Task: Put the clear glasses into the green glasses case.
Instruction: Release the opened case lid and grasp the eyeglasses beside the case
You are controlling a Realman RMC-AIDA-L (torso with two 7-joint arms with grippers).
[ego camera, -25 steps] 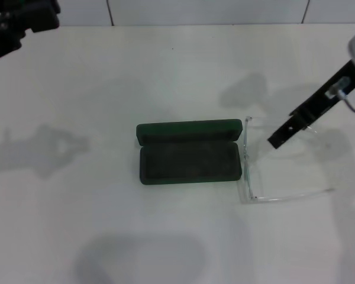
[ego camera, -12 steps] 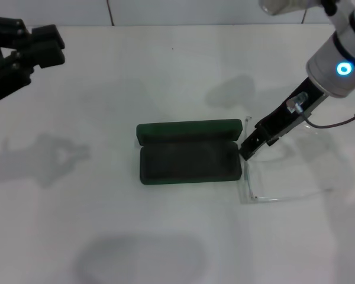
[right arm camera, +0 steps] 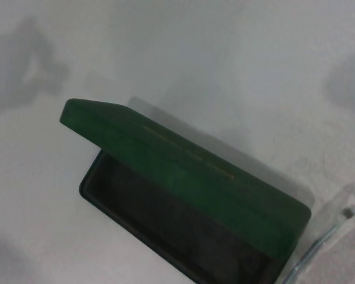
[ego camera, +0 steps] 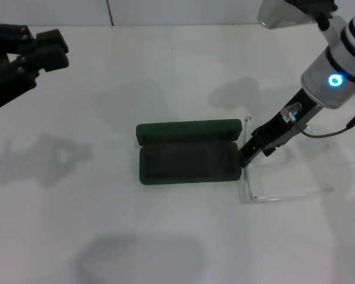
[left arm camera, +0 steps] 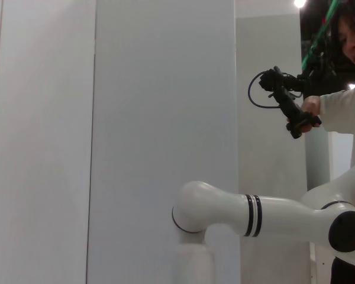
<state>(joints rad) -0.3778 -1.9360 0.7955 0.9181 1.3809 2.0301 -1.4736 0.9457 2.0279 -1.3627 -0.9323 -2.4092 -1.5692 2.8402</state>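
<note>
On white table (ego camera: 165, 71), green case (ego camera: 189, 154) lying open near middle, lid up, dark lining empty. I'm judging task barely begun: nothing packed yet. Clear glasses (ego camera: 266, 177) lying just beside case's right end, outside it. I'm holding right gripper (ego camera: 247, 156) low at glasses' front by case end; can't tell if fingers are apart or pinching frame. Left gripper (ego camera: 29, 50) hanging parked far left, fingers nearly closed. Remaining: grasp, lift, lay inside.

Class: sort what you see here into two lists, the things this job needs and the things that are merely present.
Needed: the clear glasses, the green glasses case lying open, the right gripper at the glasses.

Merely present: the white table, the left gripper raised aside.
</note>
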